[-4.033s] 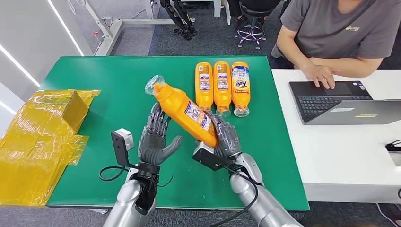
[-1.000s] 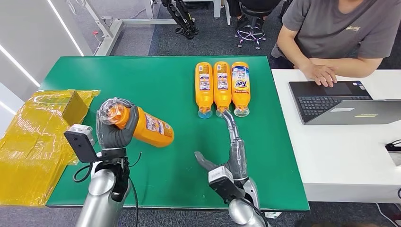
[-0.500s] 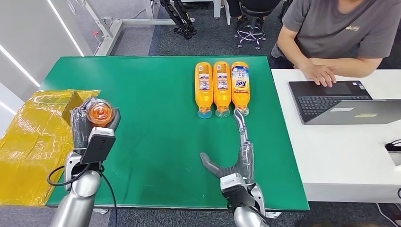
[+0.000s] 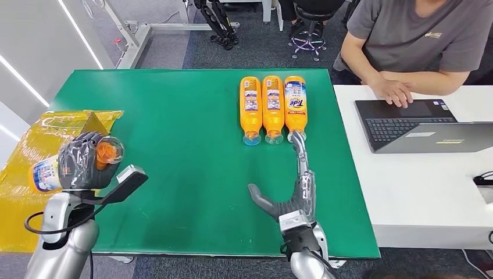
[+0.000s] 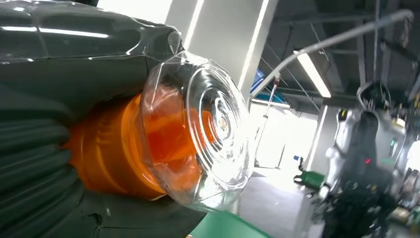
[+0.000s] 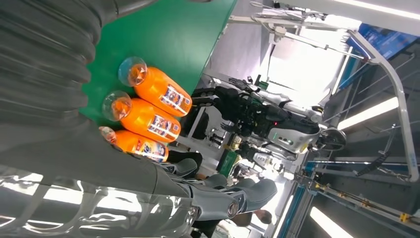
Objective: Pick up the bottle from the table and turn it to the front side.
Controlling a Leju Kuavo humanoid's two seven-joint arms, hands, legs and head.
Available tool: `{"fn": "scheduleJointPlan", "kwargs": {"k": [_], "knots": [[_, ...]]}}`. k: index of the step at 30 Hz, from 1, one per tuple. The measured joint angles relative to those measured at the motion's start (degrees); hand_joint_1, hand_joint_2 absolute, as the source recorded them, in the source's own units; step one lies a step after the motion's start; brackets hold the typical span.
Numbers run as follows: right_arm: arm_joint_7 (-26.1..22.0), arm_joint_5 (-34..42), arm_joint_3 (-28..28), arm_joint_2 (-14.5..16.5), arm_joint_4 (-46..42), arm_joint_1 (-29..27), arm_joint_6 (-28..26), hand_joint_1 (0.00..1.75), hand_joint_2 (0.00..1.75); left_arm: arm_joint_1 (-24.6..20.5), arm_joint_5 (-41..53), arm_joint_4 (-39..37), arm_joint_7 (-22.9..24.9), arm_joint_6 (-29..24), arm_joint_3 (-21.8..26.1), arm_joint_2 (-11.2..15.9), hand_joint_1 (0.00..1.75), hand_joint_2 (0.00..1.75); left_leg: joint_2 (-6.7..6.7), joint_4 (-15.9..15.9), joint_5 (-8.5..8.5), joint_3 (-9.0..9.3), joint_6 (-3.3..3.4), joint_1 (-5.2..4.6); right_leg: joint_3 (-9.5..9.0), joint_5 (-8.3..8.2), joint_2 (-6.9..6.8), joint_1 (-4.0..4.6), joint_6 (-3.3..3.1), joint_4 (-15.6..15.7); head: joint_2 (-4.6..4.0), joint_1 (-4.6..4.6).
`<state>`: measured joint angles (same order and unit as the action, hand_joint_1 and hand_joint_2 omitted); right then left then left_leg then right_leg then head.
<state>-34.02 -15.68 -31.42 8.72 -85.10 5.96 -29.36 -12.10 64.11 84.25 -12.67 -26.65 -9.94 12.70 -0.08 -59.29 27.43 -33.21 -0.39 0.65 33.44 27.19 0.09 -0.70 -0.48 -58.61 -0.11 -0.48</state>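
Orange and capped in clear plastic, the bottle (image 4: 70, 165) lies sideways in the left hand (image 4: 78, 163), whose fingers wrap its neck end, cap toward the desk (image 4: 174, 145) and white-labelled base out over the yellow wrap (image 4: 29, 192) on the desk's left end, which I judge to be a carry to set it down label-forward. The right hand (image 4: 293, 189) holds nothing, fingers spread and stretched toward the row (image 4: 273, 107) of three lying bottles, probably lining up the next pick.
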Motion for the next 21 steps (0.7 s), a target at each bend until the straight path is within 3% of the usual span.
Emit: {"fn": "scheduleJointPlan", "kwargs": {"k": [5,11,21], "knots": [[-0.5,0.9,0.0,0.0,-0.6,0.4,1.1,0.0,1.75,-2.5,6.9,-5.4,-0.4,1.4,-0.6,2.7,1.75,1.75,0.01,0.0,-0.02,0.01,-0.02,0.01,0.01,-0.03,0.02,0.0,-0.03,0.0,0.0,-0.01],[-1.4,2.3,0.0,0.0,-0.7,1.0,2.5,0.0,1.75,-7.0,9.1,-15.8,-5.7,1.2,-4.1,5.9,1.75,1.75,0.02,0.0,-0.04,0.0,-0.05,0.01,0.04,-0.03,0.03,0.0,-0.04,0.0,0.0,-0.01],[-2.0,3.5,0.0,0.0,-0.4,2.0,2.6,0.0,1.75,-17.4,10.2,-36.5,-9.2,5.2,-10.6,7.7,1.75,1.75,0.05,0.0,-0.04,-0.01,-0.06,0.01,0.05,-0.05,0.06,0.0,-0.05,0.0,0.0,-0.01]]}}
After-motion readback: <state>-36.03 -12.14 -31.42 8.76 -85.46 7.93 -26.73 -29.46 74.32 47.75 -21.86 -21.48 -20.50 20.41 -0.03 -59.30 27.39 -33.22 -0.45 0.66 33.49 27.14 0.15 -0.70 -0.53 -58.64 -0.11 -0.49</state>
